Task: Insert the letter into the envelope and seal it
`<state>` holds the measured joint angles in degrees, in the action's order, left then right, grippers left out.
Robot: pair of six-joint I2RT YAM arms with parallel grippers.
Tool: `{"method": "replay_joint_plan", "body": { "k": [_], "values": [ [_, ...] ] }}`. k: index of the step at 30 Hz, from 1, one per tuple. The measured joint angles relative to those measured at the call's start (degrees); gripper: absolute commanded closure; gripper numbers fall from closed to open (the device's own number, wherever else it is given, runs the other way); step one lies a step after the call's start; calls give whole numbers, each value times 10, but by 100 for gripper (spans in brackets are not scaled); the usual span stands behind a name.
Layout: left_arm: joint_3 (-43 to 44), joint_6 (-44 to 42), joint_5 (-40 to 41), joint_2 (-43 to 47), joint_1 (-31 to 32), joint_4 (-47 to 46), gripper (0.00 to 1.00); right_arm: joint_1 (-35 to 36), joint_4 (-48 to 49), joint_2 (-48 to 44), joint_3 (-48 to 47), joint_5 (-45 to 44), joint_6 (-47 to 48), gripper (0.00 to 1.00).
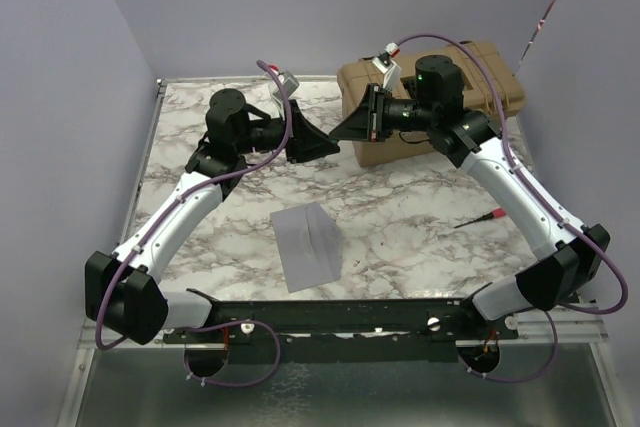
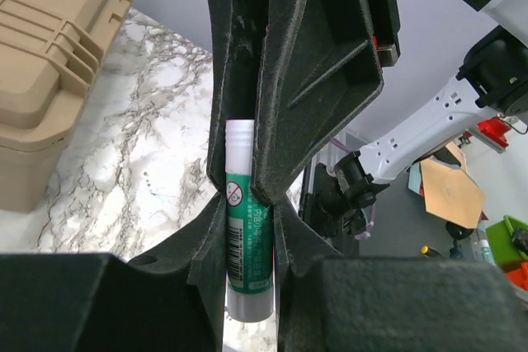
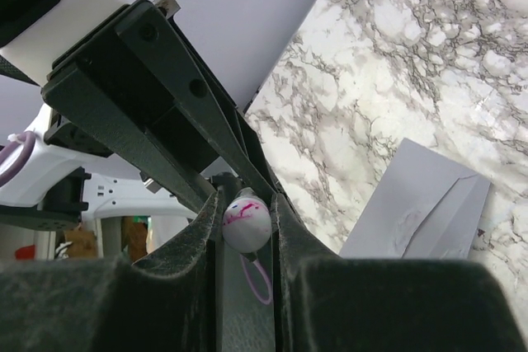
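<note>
So far, you have no letter in sight on the marble table (image 1: 400, 212). I judge it is prob. already inside the envelope (image 1: 308, 245), which lies flat near the arm bases, between both arms and well apart from the grippers. Sealing is left to do. Whether the flap is folded down, I cannot tell.

Your left arm (image 1: 185, 207) reaches fwd and bends inward. The left gripper (image 2: 249, 208) is clamped on the body of a green-label glue stick (image 2: 249, 245), held above the table. Your right arm (image 1: 525, 192) comes from the opposite side, in front of the tan toolbox (image 1: 470, 77). The right gripper (image 3: 247, 204) pinches the white end of the same stick, tip to tip w/ the left one. I judge you are about to pull the cap off, so gluing and closing are not yet done.
</note>
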<state>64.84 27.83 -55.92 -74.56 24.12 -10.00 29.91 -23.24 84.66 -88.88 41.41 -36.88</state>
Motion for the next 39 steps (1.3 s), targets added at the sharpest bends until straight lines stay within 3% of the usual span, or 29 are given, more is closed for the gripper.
{"method": "replay_joint_plan", "body": {
  "k": [9, 15, 21, 27, 39],
  "values": [
    [0, -51, 8, 2, 16, 9, 100, -31, -71, 10, -35, 61, 50, 100],
    [-24, -91, -5, 28, 3, 86, 100, -103, -99, 11, -110, 74, 104, 100],
    [-26, -102, -7, 28, 3, 106, 100, -112, -117, 8, -118, 73, 135, 100],
    [-25, -101, -1, 26, 3, 114, 100, -111, -158, 0, -91, -60, 163, 100],
    [-13, -101, 47, 13, 3, 119, 100, -73, -199, -74, 163, -425, 142, 100]
  ]
}}
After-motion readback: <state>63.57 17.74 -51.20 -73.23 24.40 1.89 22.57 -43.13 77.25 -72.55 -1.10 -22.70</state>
